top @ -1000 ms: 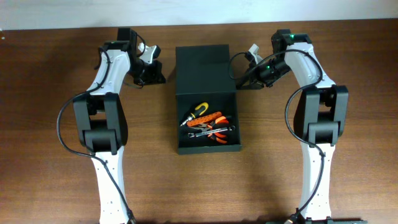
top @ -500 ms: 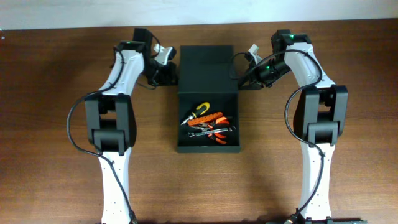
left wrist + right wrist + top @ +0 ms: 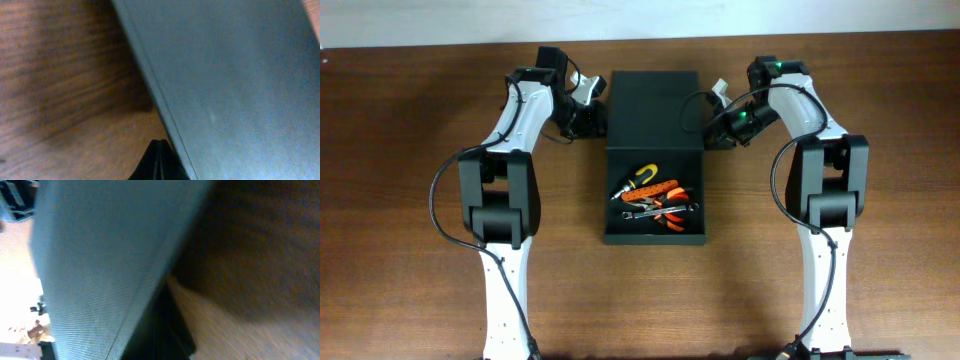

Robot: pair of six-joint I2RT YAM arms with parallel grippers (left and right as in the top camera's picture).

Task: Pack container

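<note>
The container (image 3: 606, 215) is a dark box in the middle of the table. Its flap lid (image 3: 652, 105) is open and lies toward the back. Orange and yellow-handled hand tools (image 3: 653, 197) lie inside it. My left gripper (image 3: 599, 118) is at the lid's left edge. In the left wrist view its fingertips (image 3: 159, 150) are pressed together against the lid's edge (image 3: 235, 75) at table level. My right gripper (image 3: 709, 128) is at the lid's right edge. In the right wrist view its dark fingers (image 3: 167, 330) are blurred beside the lid (image 3: 100, 255) and look shut.
The brown wooden table (image 3: 410, 200) surrounds the container on all sides. A white wall strip (image 3: 420, 20) runs along the back edge. Both arm bases stand at the front, left and right of the container.
My left gripper has moved right from open table to the lid's left edge. My right gripper has shifted slightly left against the lid's right edge. The container and tools have not moved.
</note>
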